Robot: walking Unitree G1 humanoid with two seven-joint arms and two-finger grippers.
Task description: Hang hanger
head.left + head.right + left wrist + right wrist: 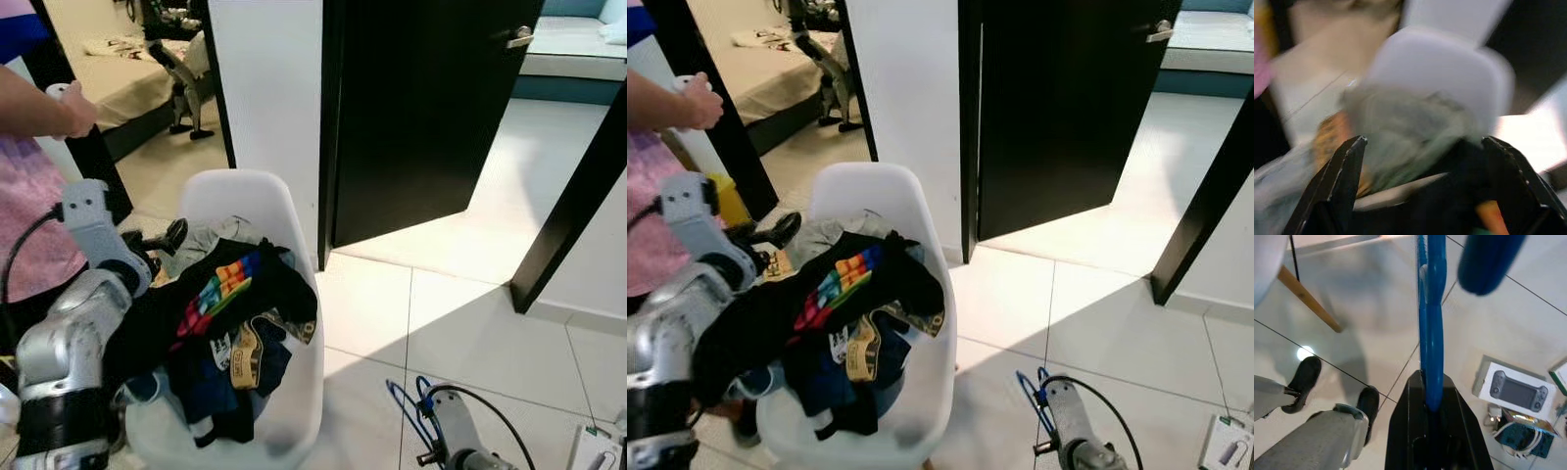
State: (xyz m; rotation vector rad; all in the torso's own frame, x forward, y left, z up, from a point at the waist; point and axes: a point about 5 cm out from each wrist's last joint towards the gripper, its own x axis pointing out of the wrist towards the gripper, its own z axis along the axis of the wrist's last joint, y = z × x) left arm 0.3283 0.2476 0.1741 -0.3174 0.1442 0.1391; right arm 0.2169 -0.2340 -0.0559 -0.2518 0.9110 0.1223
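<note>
Your right gripper (1429,396) has its fingers clamped on the blue plastic hanger (1430,328) low over the tiled floor (470,323), the left gripper (1420,186) spread wide above the white moulded chair (284,225) heaped with clothes (230,313); next, judge which garment to thread.

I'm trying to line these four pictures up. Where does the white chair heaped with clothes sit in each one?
Left eye view: white chair, lower left, beside the left gripper.
Right eye view: same chair, lower left.
Left wrist view: its blurred white back, beyond the open fingers.
Right wrist view: a wooden chair leg, near the blue hanger.
Shared landmark in the two eye views: the black door.
</note>
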